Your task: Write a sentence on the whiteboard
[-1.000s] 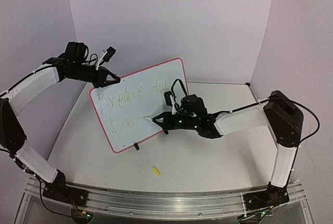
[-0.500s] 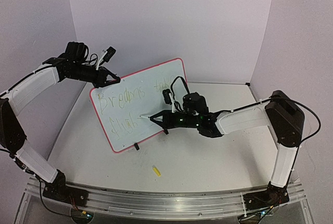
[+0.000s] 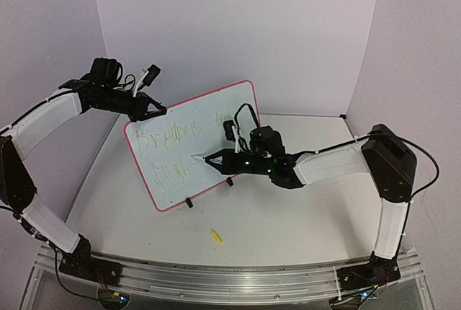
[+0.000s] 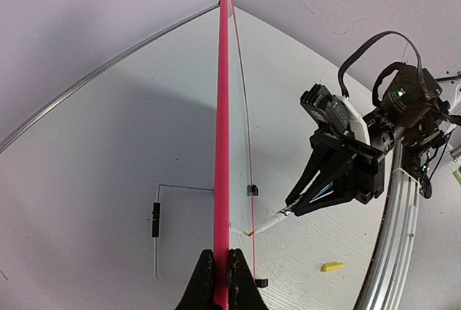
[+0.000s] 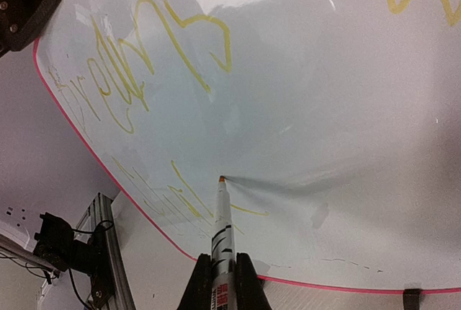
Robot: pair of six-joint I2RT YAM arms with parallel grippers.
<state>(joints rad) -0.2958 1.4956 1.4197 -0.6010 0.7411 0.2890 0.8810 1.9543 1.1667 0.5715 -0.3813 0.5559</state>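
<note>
Yellow ink on whiteboard [image 3: 209, 119]: top line reads roughly "Dreams", then a faint word; second line "fligh", unfinished. Board stands tilted, left-centre of surface [image 3: 288, 216]. Left jaws clamp board's top-left edge. Right jaws grip marker [image 5: 221, 223], tip touching board. Judgement: sentence nearly complete. Marker label unreadable.

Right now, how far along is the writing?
Done: one line of yellow words on the glossy white, pink-edged board, plus a started second. In hand: right tool's white marker touches that second line; left tool grips the board's edge. Left: probably finishing that line.
</note>
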